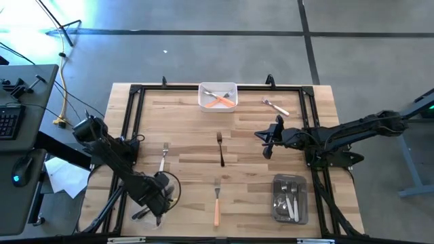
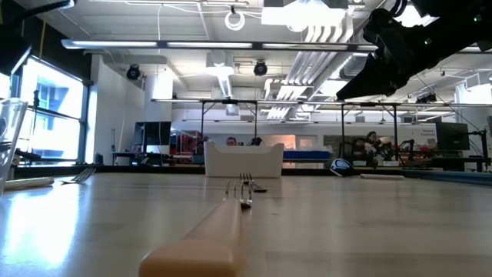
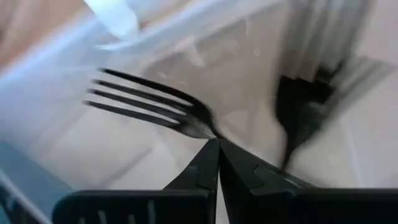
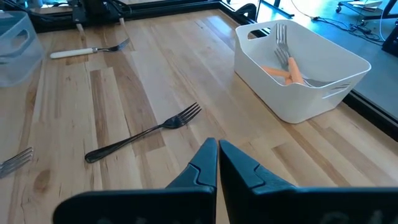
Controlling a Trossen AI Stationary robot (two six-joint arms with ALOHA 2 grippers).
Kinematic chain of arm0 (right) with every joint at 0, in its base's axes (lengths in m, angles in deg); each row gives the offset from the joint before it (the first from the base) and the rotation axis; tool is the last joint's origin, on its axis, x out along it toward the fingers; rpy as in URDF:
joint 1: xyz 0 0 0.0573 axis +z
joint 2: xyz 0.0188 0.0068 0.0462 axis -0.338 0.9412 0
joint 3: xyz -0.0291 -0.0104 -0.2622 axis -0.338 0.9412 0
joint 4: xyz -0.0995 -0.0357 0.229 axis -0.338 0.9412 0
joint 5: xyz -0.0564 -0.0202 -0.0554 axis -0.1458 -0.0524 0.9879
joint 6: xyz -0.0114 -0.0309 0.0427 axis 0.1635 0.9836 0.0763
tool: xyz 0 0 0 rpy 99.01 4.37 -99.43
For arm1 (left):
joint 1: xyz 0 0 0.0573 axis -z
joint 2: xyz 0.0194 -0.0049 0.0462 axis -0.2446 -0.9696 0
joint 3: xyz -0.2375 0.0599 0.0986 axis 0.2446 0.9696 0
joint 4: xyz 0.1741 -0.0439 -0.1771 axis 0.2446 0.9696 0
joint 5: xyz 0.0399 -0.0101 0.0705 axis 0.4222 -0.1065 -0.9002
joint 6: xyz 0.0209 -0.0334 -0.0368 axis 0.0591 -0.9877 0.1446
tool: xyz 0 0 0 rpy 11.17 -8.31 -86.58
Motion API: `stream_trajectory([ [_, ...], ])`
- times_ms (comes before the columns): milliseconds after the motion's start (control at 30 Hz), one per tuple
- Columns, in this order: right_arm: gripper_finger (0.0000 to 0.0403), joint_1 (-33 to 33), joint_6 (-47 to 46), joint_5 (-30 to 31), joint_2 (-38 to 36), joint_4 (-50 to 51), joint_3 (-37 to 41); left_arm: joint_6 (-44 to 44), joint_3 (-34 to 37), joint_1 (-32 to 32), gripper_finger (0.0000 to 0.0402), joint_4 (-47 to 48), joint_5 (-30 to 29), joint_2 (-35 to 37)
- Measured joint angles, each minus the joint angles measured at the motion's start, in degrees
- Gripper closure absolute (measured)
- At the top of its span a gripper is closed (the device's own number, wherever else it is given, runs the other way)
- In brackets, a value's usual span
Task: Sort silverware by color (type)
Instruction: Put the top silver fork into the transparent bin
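My left gripper (image 1: 152, 207) is at the table's near left corner, shut on a dark all-metal fork (image 3: 149, 102) inside a clear tray (image 3: 56, 93). A second dark shape (image 3: 305, 106) shows in that tray, too blurred to name. My right gripper (image 4: 217, 148) is shut and empty, hovering right of a dark fork (image 1: 220, 148) that lies flat mid-table. Flat on the wood lie an orange-handled fork (image 1: 217, 202) and two white-handled forks (image 1: 163, 157) (image 1: 276, 106). Orange forks (image 4: 287, 65) lie in the white tray (image 1: 217, 97). My left gripper pinches the dark fork at its neck (image 3: 202, 129), just behind the tines, between the tips of its two fingers (image 3: 205, 163). The tines stick out past the fingertips over the clear tray's floor. The handle is hidden behind the fingers.
A clear tray (image 1: 290, 198) at the near right holds several forks. A black frame (image 1: 135, 91) runs round the table's edges. Bare wood lies between the loose forks. The room behind the table (image 2: 246, 146) shows in the low view.
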Motion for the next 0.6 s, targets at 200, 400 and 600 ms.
stream_trajectory([
  [200, 0.0403, 0.02, -0.44, 0.01, 0.0, 0.45, 0.0, 2.36, 0.72, -1.23, 0.04, -2.33, -0.25, -0.08],
  [400, 0.0403, 0.02, -0.42, 0.02, 0.0, 0.44, 0.0, 5.44, -5.03, -1.48, 0.0397, 8.21, -2.22, 0.05],
  [600, 0.0403, 0.02, -0.42, 0.02, 0.0, 0.43, 0.0, 12.95, -6.52, -3.11, 0.0397, 3.91, -8.77, 0.13],
])
